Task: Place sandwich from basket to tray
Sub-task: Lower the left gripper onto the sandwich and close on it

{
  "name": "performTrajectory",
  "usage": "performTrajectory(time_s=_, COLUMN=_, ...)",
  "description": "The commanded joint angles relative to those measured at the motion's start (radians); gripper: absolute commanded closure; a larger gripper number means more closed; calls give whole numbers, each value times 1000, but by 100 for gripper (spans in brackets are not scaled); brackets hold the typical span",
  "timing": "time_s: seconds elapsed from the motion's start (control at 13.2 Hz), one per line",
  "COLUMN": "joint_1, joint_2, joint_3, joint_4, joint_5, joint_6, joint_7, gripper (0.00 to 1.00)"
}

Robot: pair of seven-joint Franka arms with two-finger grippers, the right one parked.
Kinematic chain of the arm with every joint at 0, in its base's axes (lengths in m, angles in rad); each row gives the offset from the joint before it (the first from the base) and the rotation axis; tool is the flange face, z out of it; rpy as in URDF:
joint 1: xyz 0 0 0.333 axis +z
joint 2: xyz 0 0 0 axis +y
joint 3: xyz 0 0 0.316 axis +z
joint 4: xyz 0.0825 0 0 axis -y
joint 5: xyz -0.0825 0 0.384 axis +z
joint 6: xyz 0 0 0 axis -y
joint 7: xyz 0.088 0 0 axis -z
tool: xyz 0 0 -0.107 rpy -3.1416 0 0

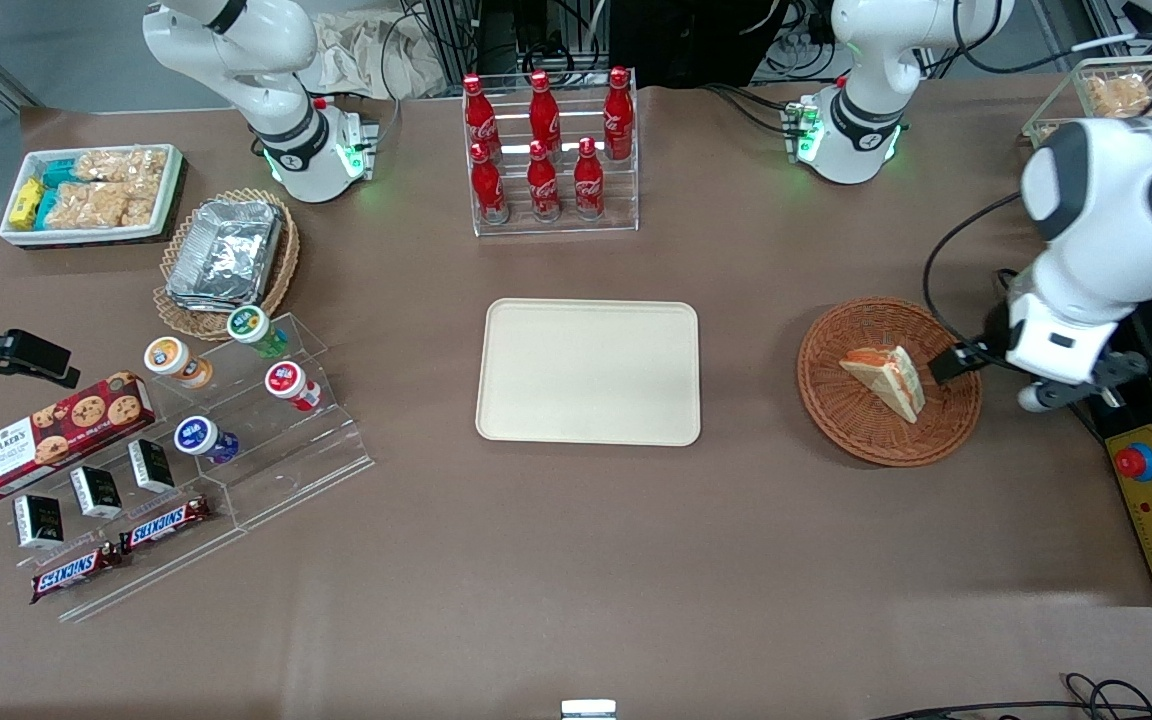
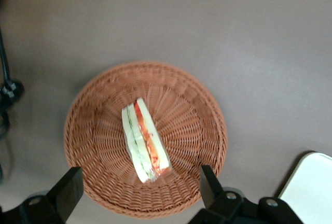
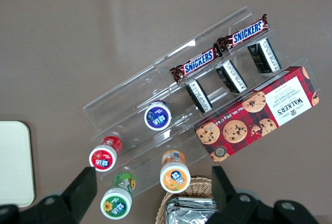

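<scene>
One sandwich (image 1: pixel 886 380) lies on its side in the basket (image 1: pixel 836 400), right of centre in the front view, crust edge tilted, orange and green filling showing along its long edge. Basket sits on the brown table (image 1: pixel 576 560), toward the working arm's end. Gripper (image 1: pixel 951 362) is at the basket's right rim in the front view, just beside the sandwich, not touching it. Wrist view: fingers (image 2: pixel 210 185) spread wide, one over each side of the basket (image 2: pixel 104 130), sandwich (image 2: pixel 145 141) between them lower down, nothing pinched. Tray (image 1: pixel 588 371) is mid-frame in the front view, flat, bare, well apart from the basket; its corner (image 2: pixel 311 187) shows in the wrist view too. Six red cola bottles (image 1: pixel 546 150) stand in a clear rack at upper centre. Tan basket with foil containers (image 1: pixel 226 255) at upper left, white bin of snacks (image 1: pixel 91 195) beside it. Cookie box (image 1: pixel 56 430), Snickers bars (image 1: pixel 121 550) and small jars (image 1: pixel 226 385) on clear steps at lower left.
</scene>
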Motion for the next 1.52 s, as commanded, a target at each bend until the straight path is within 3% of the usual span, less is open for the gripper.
performTrajectory(time_s=0.0, joint_1=-3, joint_2=16, joint_3=-13, joint_4=-59, joint_5=-8, joint_6=29, joint_7=-127, gripper=0)
performTrajectory(time_s=0.38, joint_1=-1, joint_2=86, joint_3=-12, joint_4=-115, joint_5=-8, joint_6=57, joint_7=-196, gripper=0)
performTrajectory(time_s=0.99, joint_1=-1, joint_2=161, joint_3=-9, joint_4=-263, joint_5=8, joint_6=336, joint_7=-264, gripper=1)
performTrajectory(time_s=1.06, joint_1=-1, joint_2=160, joint_3=-10, joint_4=-269, joint_5=8, joint_6=337, joint_7=-265, gripper=7)
performTrajectory(time_s=1.14, joint_1=-1, joint_2=157, joint_3=-9, joint_4=-271, joint_5=8, joint_6=336, joint_7=-283, gripper=28)
performTrajectory(time_s=1.22, joint_1=-1, joint_2=154, joint_3=-10, joint_4=-267, joint_5=8, joint_6=334, joint_7=-329, gripper=64)
performTrajectory(time_s=1.29, joint_1=-3, joint_2=152, joint_3=-12, joint_4=-263, joint_5=9, joint_6=331, joint_7=-346, gripper=86)
performTrajectory(time_s=1.37, joint_1=-3, joint_2=149, joint_3=-13, joint_4=-257, joint_5=9, joint_6=321, joint_7=-348, gripper=99)
performTrajectory(time_s=1.44, joint_1=-3, joint_2=133, joint_3=-13, joint_4=-246, joint_5=9, joint_6=295, joint_7=-347, gripper=100)
